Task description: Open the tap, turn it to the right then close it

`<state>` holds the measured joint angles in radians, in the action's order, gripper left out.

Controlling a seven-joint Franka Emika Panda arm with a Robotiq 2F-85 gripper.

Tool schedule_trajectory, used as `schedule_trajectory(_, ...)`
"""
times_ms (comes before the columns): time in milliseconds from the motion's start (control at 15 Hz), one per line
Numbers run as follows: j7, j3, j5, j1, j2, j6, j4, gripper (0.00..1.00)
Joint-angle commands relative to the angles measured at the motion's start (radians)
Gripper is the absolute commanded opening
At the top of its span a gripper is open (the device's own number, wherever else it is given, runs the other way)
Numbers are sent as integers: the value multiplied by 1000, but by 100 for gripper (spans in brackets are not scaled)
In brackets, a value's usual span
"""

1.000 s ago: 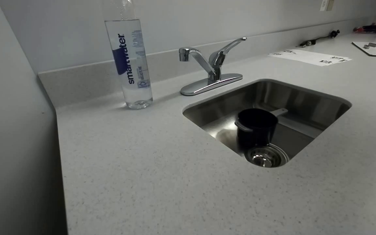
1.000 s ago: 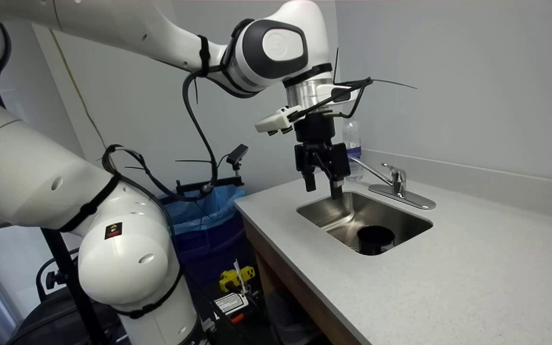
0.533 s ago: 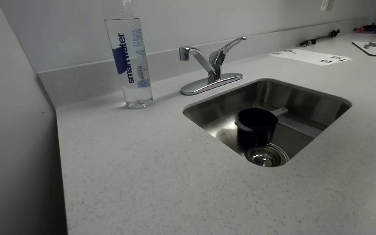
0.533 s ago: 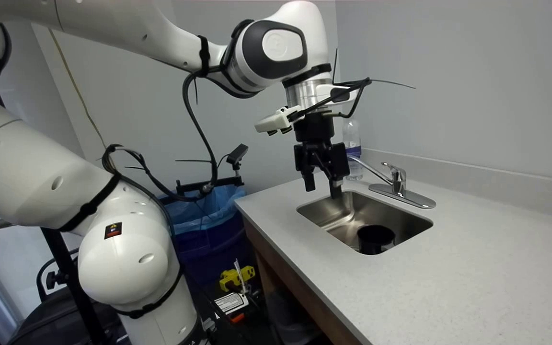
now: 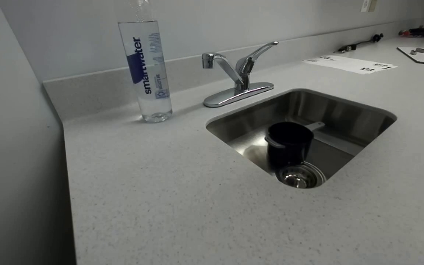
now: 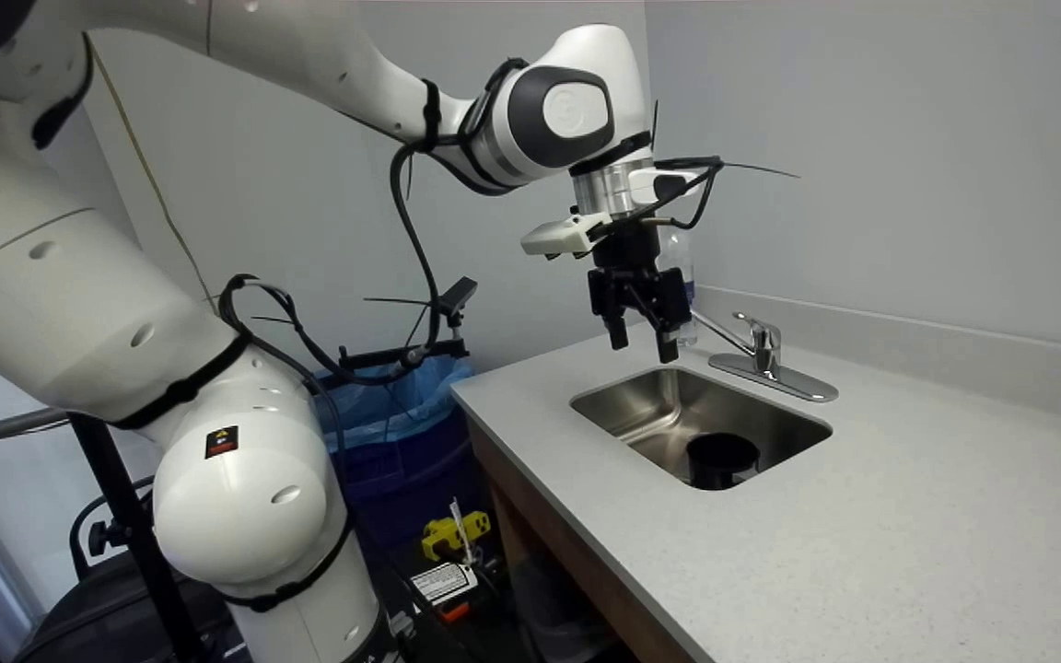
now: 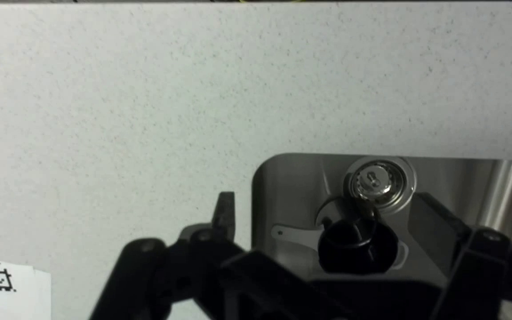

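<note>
Pale speckled counter [image 6: 899,516], grey wall [image 6: 862,138] behind. Silver tap [image 5: 242,84] stands just beside sink [image 5: 339,106], near upright water bottle [image 5: 147,73]. My claw [image 6: 644,344] hangs in air, apart from tap, fingers [image 7: 226,213] spread wide, gripping nothing. Dark pot [image 5: 289,152] sits in sink by drain [image 5: 299,178].

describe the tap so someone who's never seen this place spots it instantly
Find the metal sink set into the speckled counter. Between it and the wall, with a clear water bottle standing nearby, is the tap. It's the silver fixture with an angled spout and lever on a long rounded base, unlike the see-through, blue-labelled bottle.
</note>
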<state>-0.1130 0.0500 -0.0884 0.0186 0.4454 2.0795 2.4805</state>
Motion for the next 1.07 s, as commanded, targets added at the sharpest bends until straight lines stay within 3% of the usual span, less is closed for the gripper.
schedule_trajectory(0,-51,21,20,-12,-158,59,-137,100)
schedule_trajectory(600,-110,19,21,-18,-423,149,-379,100)
schedule_trajectory(667,-89,15,4,-17,-366,139,-315,100)
schedule_trajectory(1000,-97,12,5,-20,-418,141,-365,100)
